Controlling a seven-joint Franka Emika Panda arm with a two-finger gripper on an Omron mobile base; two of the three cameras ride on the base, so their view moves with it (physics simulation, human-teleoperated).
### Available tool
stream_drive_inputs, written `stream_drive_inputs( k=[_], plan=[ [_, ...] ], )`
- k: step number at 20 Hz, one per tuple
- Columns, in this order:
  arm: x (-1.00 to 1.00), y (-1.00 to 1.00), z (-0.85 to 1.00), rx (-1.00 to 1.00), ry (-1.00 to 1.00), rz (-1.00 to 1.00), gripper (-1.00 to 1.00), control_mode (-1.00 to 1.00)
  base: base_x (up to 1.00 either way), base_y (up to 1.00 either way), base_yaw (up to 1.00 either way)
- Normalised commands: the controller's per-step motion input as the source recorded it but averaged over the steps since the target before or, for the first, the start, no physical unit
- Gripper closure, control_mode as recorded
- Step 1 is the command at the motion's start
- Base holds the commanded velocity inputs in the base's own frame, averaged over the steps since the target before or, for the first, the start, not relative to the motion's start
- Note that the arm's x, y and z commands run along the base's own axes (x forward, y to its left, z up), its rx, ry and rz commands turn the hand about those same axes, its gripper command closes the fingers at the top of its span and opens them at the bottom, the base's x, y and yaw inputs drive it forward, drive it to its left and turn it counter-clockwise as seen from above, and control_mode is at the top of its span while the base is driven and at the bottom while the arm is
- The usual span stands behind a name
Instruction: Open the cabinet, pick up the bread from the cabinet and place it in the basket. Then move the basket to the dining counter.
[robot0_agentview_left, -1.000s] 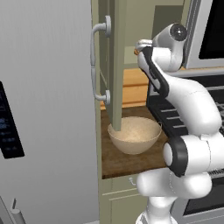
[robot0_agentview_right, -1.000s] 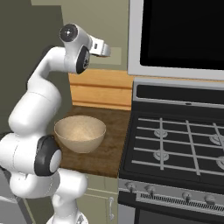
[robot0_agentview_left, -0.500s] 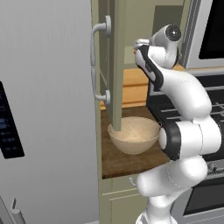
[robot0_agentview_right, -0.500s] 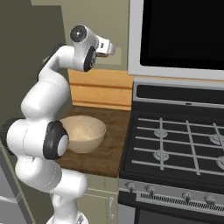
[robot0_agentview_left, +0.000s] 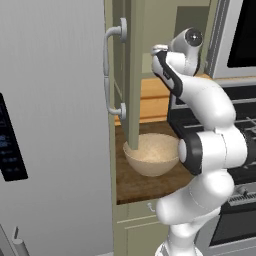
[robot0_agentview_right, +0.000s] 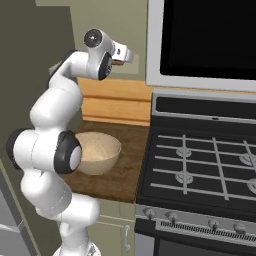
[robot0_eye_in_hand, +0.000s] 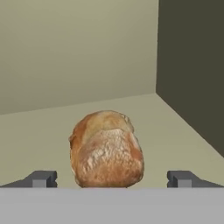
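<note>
Hand view had the bread (robot0_eye_in_hand: 106, 149), a crusty brown loaf, sitting on the cabinet shelf (robot0_eye_in_hand: 39, 127) toward its front edge, centred between the jaws. Jaws spread wide, one tip either side of the loaf, not touching it as far as I could tell. Left base view showed the cabinet (robot0_agentview_left: 131, 75) door swung open, edge-on, silver handle (robot0_agentview_left: 111, 74) facing the fridge (robot0_agentview_left: 50, 125). The gripper (robot0_agentview_right: 125, 54) was up at shelf height, reaching into the opening. Basket (robot0_agentview_right: 97, 152) sat empty on the small brown counter (robot0_agentview_right: 125, 172), near its left edge, beside the stove (robot0_agentview_right: 200, 165). Status: door open done; approach looked nearly done. Left: close on the bread, drop it in the basket, carry the basket to the dining counter.
</note>
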Motion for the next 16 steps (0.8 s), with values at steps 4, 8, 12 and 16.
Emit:
stream_drive_inputs(
  k=[4,8,12,16],
  plan=[
    [0.19,0.00,-0.19,0.00,0.02,0.00,-1.00,-1.00,0.00,0.00,0.00],
    [0.24,0.00,-0.16,0.00,0.01,0.00,-1.00,-1.00,0.00,0.00,0.00],
    [0.42,0.00,-0.08,0.00,0.06,0.00,-1.00,-1.00,0.00,0.00,0.00],
    [0.44,0.00,0.00,0.00,0.03,0.01,-1.00,-1.00,0.00,0.00,0.00]
  ],
)
